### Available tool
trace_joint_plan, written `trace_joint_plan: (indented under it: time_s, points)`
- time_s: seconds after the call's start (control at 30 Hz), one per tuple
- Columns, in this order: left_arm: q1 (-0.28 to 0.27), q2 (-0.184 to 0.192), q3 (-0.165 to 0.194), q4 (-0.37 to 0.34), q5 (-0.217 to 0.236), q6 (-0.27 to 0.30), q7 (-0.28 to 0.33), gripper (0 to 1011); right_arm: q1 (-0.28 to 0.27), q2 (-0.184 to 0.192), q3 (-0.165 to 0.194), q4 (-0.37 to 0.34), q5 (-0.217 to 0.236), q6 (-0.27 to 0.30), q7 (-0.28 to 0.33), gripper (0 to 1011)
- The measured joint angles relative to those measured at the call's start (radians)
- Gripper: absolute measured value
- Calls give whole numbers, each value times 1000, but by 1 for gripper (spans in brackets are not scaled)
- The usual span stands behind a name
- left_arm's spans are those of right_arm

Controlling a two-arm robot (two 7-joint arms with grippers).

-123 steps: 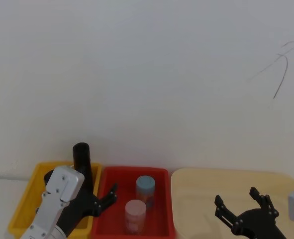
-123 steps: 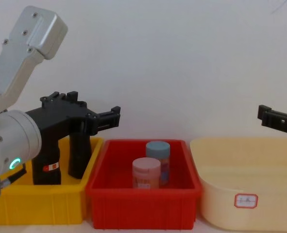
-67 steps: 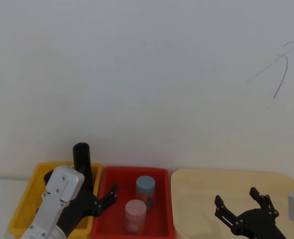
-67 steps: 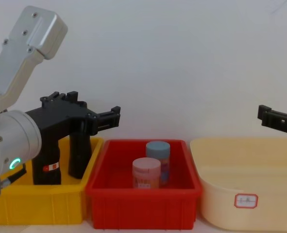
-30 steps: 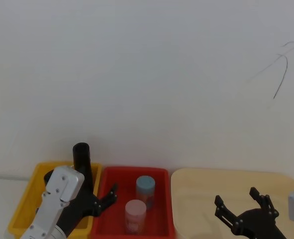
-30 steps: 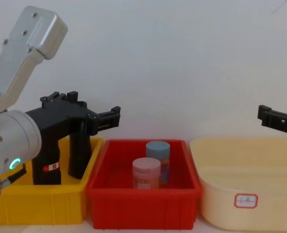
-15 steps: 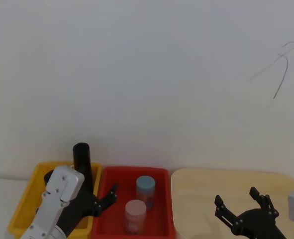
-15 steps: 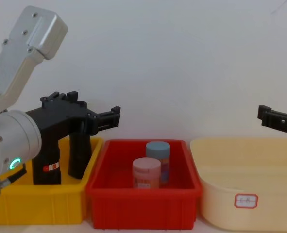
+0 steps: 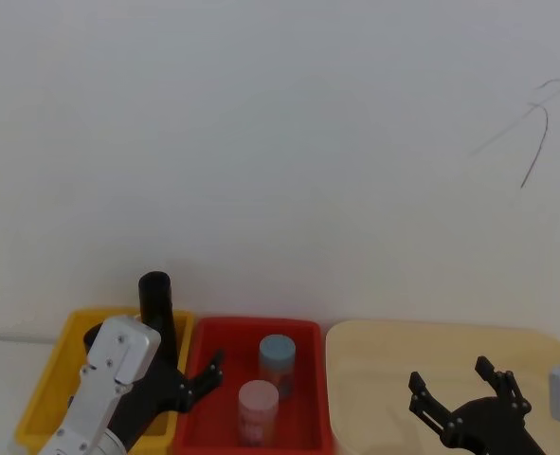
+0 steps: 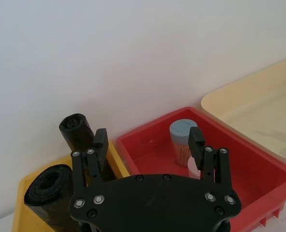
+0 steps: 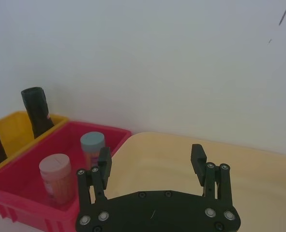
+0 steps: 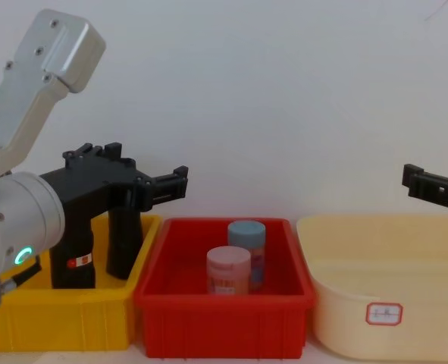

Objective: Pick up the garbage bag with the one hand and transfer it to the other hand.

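My left gripper (image 10: 148, 140), the one with the green ring on its wrist, hangs above the line where the yellow bin (image 12: 57, 318) meets the red bin (image 12: 224, 326). Its fingers are spread wide and it has hold of nothing. The garbage bag (image 12: 73, 250) stands upright in the yellow bin, its red-and-white sticker facing the chest camera. It sits below and partly behind the gripper's black body, and nothing is touching it. Just beside it, on the side nearer the red bin, stands a slimmer plain black roll (image 12: 123, 243), leaning a little.

In the red bin I see two capped cylindrical containers close together, a blue-topped one (image 12: 246, 246) behind a pink-topped one (image 12: 228, 271).

My right gripper (image 11: 151, 157) hovers over the beige tub (image 12: 337, 303), well apart from the yellow bin. Its fingers are also wide open and empty. The tub carries a small white label on its front wall.
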Motion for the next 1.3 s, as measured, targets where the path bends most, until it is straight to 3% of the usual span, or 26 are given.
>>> trace_joint_plan:
  time_s: [0.27, 0.9, 1.3]
  points:
    - [10, 20, -10, -10, -4, 0, -20, 1001, 0, 0, 0, 0, 0, 0, 0, 1001]
    - [94, 175, -108, -37, -85, -35, -165, 1001, 0, 0, 0, 0, 0, 0, 0, 1001]
    - [100, 206, -148, 4, -127, -23, -215, 1001, 0, 0, 0, 0, 0, 0, 0, 1001]
